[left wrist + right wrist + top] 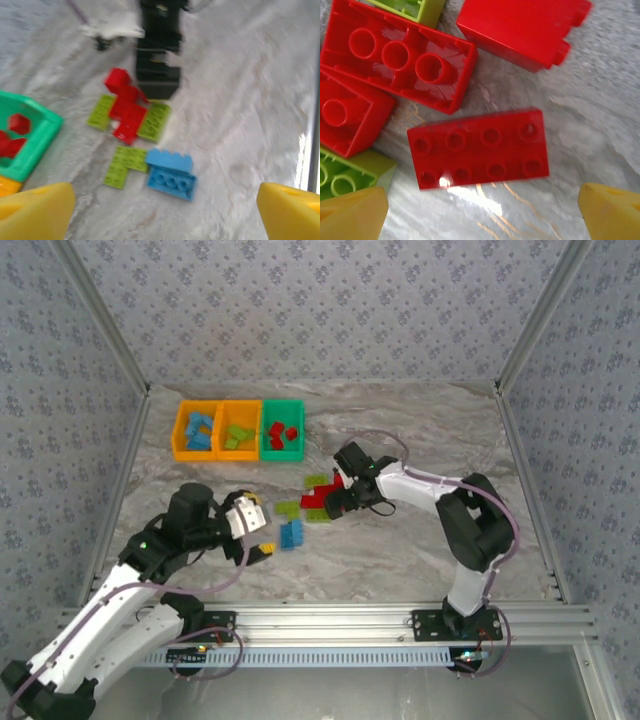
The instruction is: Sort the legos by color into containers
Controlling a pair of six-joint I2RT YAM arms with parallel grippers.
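The containers stand in a row at the back left: an orange bin (197,430) with blue legos, an orange bin (240,430) with lime legos, and a green bin (282,428) with red ones. Loose legos lie mid-table: red bricks (125,110) among lime ones (155,120), a lime L-shaped pair (122,165) and a blue brick (171,175) on its side. My left gripper (165,215) hangs open just short of the blue brick, holding nothing. Low over a flat red brick (479,148) my right gripper (480,215) is open, and other red bricks (400,60) lie beyond it.
The right arm's black wrist (157,55) stands at the right end of the red and lime cluster. The green bin's corner (30,135) lies behind the loose bricks. Patterned walls close the table in on three sides, and bare marble surface spreads to the right (440,430).
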